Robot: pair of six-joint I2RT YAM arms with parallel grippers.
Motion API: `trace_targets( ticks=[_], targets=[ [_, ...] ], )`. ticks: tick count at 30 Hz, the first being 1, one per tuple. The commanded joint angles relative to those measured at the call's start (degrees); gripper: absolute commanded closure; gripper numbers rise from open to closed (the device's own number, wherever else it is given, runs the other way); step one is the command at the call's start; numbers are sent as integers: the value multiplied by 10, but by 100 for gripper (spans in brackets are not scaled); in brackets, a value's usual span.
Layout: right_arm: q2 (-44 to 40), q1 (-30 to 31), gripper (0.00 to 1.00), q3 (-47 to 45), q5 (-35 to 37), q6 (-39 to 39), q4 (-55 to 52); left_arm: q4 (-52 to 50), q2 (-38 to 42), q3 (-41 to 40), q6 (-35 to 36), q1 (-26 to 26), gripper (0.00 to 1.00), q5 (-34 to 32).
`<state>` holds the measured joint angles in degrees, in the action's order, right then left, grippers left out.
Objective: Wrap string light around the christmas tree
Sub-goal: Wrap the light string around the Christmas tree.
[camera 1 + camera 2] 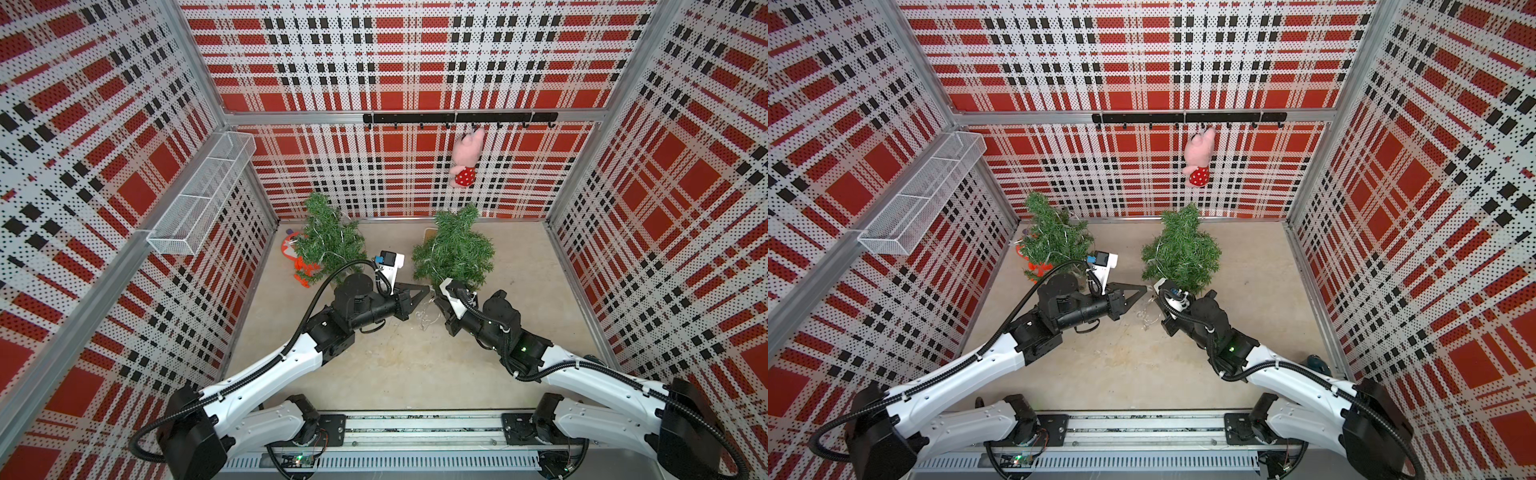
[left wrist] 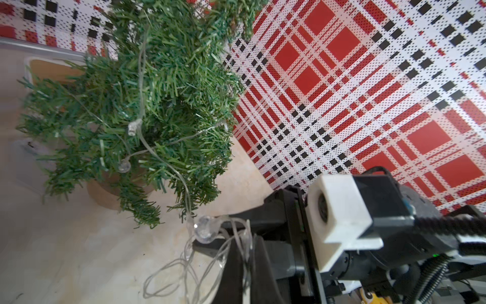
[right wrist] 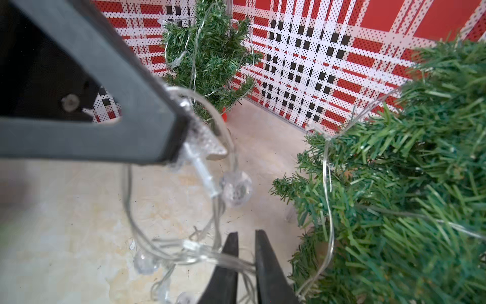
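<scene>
Left jaws: the left gripper (image 3: 181,142) fills the upper left of the right wrist view, very close to the lens. Its jaws are clenched on the string light (image 3: 231,189), with a star-shaped lamp (image 3: 210,144) pressed at the tip.
Right jaws: the right gripper (image 3: 246,237) stands near the left one. Its jaws are a narrow slit apart and several strands cross between them. I cannot tell if they pinch the strands or only surround them.
String light: one part runs into the christmas tree (image 1: 455,249), just beside the right gripper. The rest hangs in loose loops between the two grippers, down toward the surface (image 1: 395,374).
Second tree (image 1: 328,241): it stands near the left arm and already carries a strand.
Risk of tangle: the loops cross each other close to the jaws, so a pull probably tightens them into a knot.
Risk for the tree: it looks light on its round base (image 2: 105,194), and a taut strand may drag or tip it.
Risk of slip: the wire is thin and smooth, and a weak grip may lose it during the turn.
Risk of snag: a lamp may catch in the branches and stop the wrap.
</scene>
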<state>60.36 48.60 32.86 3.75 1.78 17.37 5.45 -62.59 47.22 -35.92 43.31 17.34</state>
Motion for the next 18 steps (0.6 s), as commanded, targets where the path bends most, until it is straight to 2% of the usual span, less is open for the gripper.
trace_targets(
  ticks=[1,4,7,11,15,18],
  targets=[
    [-51,4,91,14,4,-17,-17,-43,45,36,38,-29,100,-52],
    [-120,-1,99,3,21,-36,-53,-24,79,35,36,-60,100,-51],
    [-158,-3,100,1,5,-64,-71,-1,70,36,32,-51,100,-30],
    [-170,-3,100,13,1,-95,-81,21,37,48,45,-3,100,-34],
    [-193,-3,100,15,-9,-106,-64,-7,18,52,63,-4,100,-85],
    [-151,-3,100,52,-38,-112,-102,6,5,51,64,7,100,-57]
  ],
)
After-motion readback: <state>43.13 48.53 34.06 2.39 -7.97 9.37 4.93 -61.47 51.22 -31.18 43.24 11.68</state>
